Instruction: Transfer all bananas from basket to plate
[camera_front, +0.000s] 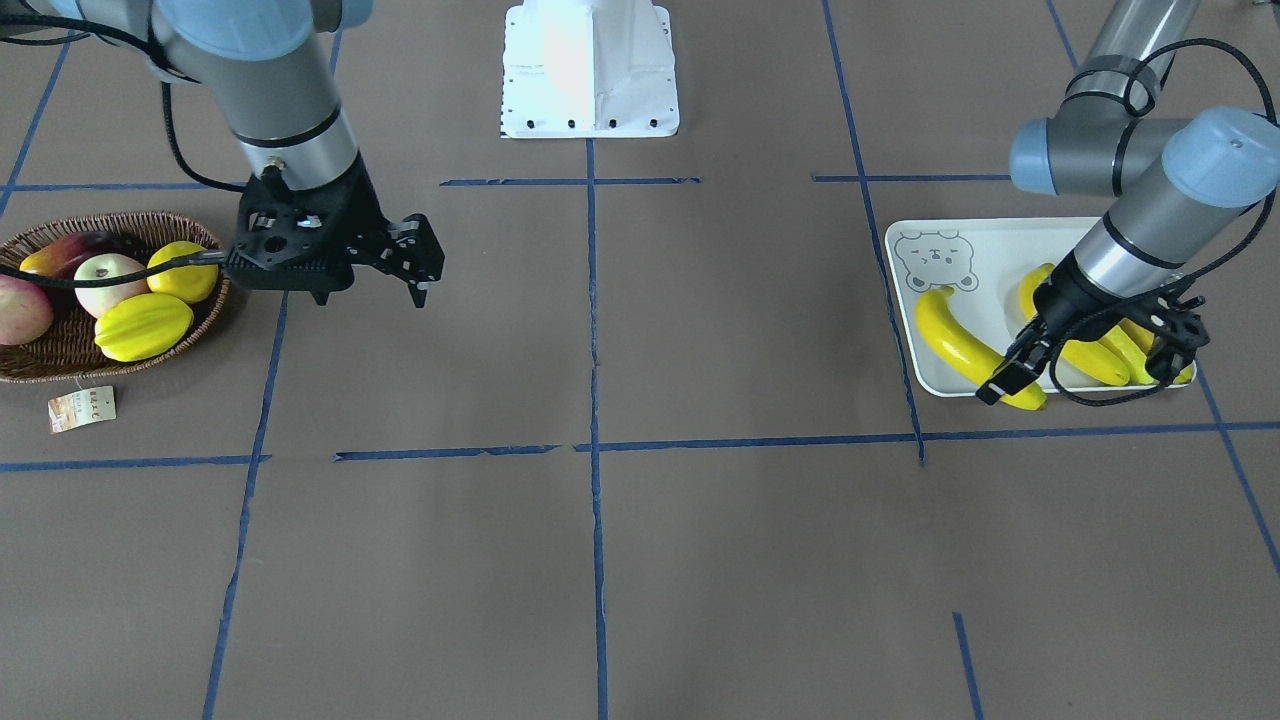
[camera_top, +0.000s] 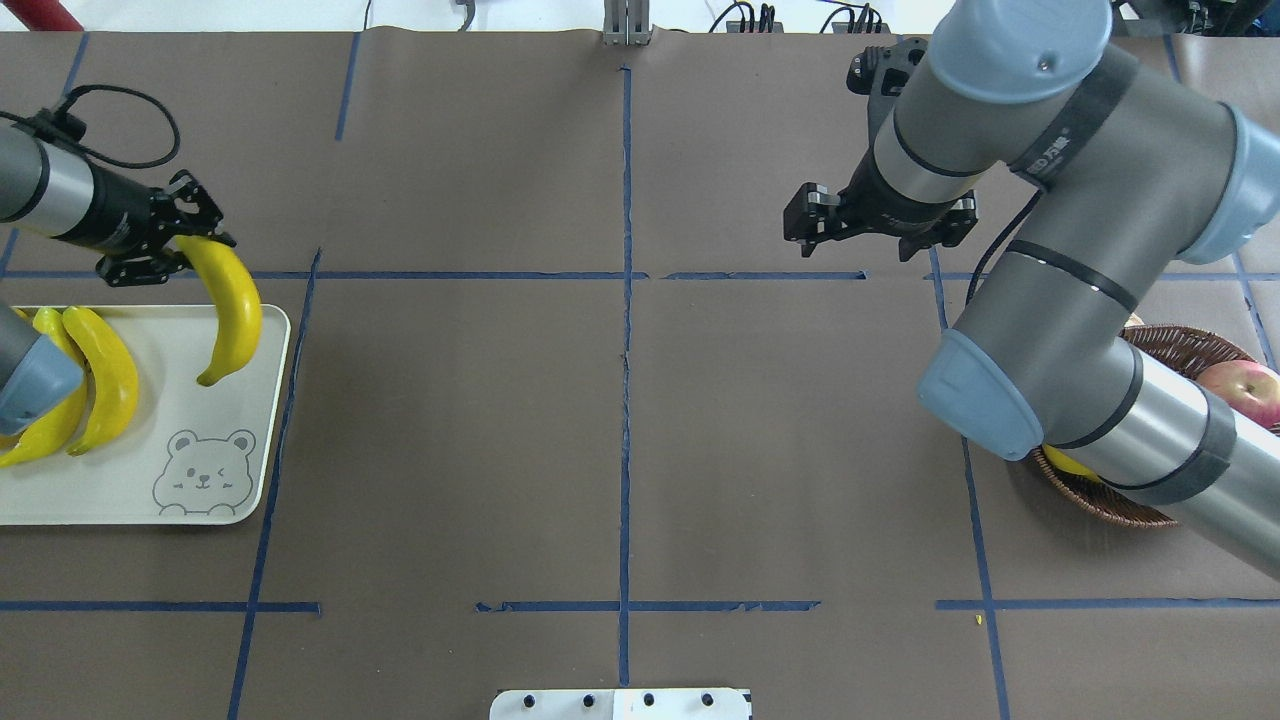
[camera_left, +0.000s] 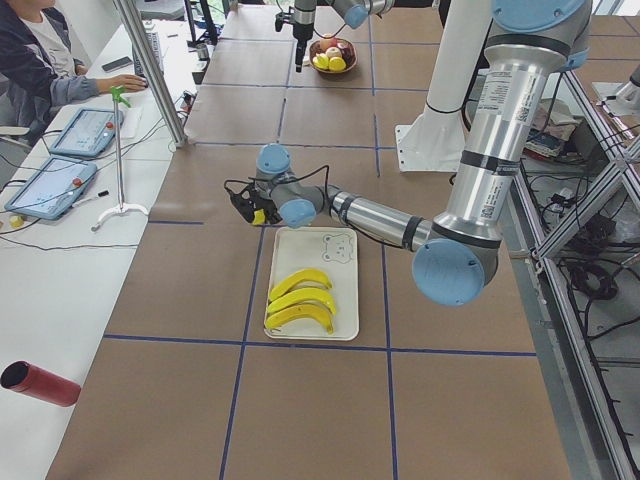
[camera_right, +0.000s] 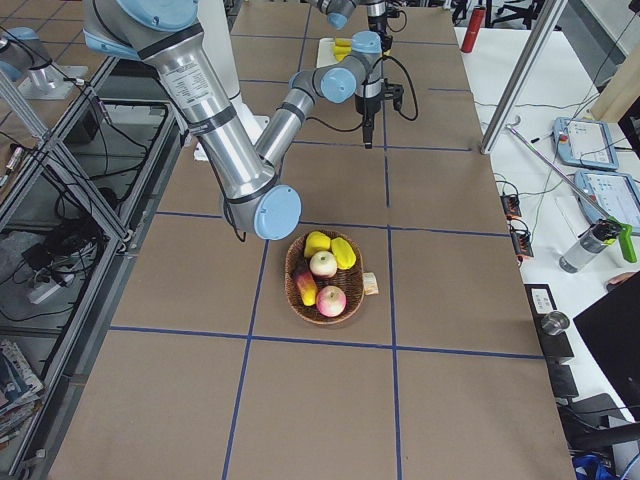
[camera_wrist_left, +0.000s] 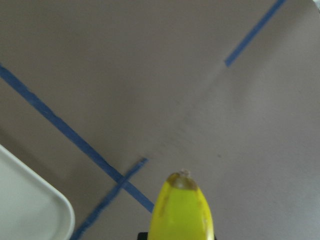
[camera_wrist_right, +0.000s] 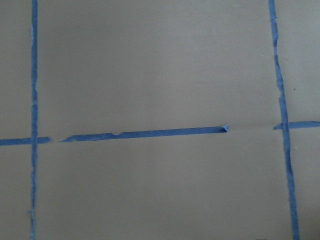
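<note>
- Final transfer is under way, going by the layout: the left jaws are gripping one end of the fourth banana (camera_top: 235, 310) and holding that end raised, just past the edge of the plate (camera_top: 90, 495) away from the robot.
- The banana's other tip is hanging down over the plate. I cannot tell if it is touching.
- The other three bananas (camera_left: 300, 298) are lying side by side on the plate, near the held one.
- The basket (camera_front: 60, 372) is sitting well apart at the other end of the tabletop (camera_front: 700, 560), showing only apples (camera_front: 108, 282), a lemon (camera_front: 185, 270), a starfruit and a mango. No banana is showing in it, so the job is looking nearly done.
- Next move, as I am judging it: bringing the held end in over the plate and lowering it so the whole banana is lying inside the rim beside the others, then letting go and lifting clear.
- The right jaws are hovering over bare tabletop beside the basket, standing apart and gripping nothing.
</note>
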